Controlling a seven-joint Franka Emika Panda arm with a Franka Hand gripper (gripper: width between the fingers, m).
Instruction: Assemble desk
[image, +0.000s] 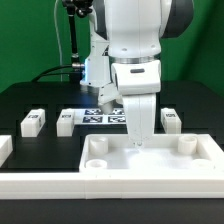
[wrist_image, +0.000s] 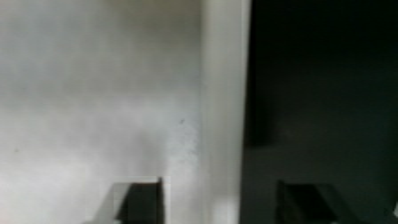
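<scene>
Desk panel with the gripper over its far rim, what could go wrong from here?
1. The gripper straddles the raised rim of the desk panel, jaws apart; a skewed lift might snag the rim and drag the panel.
2. A loose leg lies just beyond that rim on the exterior view's right; a low sideways move could knock it.

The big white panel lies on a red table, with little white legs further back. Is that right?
Not quite. The table is black, not red; the exterior view shows it. The rest holds: the big white panel lies on it, with little white legs further back.
</scene>
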